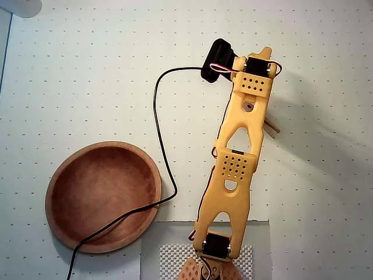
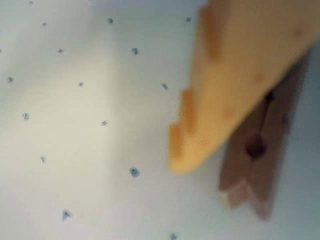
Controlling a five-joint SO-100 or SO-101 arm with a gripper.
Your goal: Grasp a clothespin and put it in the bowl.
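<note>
The clothespin (image 1: 271, 126) lies on the dotted white table, with only its brown end peeking out to the right of my yellow arm (image 1: 236, 166) in the overhead view. The wrist view shows the clothespin (image 2: 257, 165) flat on the table, blurred, partly covered by one yellow finger (image 2: 225, 95) whose tip sits just left of it. The second finger is out of view, but the jaws are open and do not hold it. The wooden bowl (image 1: 58, 175) stands empty at the lower left, well away from the clothespin.
A black cable (image 1: 156, 122) runs from the black wrist camera (image 1: 218, 60) down across the bowl's right rim. The arm's base stands on a perforated pad (image 1: 175, 256) at the bottom edge.
</note>
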